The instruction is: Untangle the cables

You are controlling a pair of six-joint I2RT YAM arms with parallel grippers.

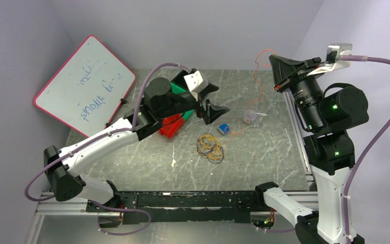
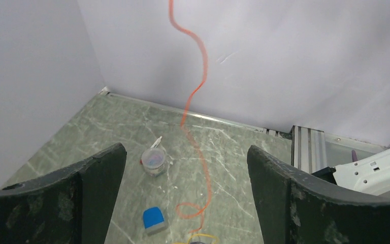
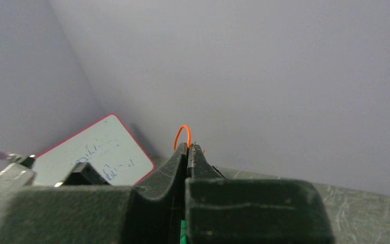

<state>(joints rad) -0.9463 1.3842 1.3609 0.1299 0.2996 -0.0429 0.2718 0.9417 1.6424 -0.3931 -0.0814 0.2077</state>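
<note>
A whiteboard (image 1: 84, 84) leans against the left wall at the back left corner of the table (image 1: 147, 162). Some bins (image 1: 170, 127) lie left of the table's middle, under the left arm. The left gripper (image 1: 222, 98) hangs above the middle. Below it and a little to the right sits a small block (image 1: 224, 128), with a cup (image 1: 250, 117) to its right, farther back. A coil of cables (image 1: 210, 146) lies just in front of the small block. A single cable (image 2: 204, 63) rises from beside the small block, passes just left of the cup and ends pinched in the right gripper (image 1: 272, 58), high over the back right.
</note>
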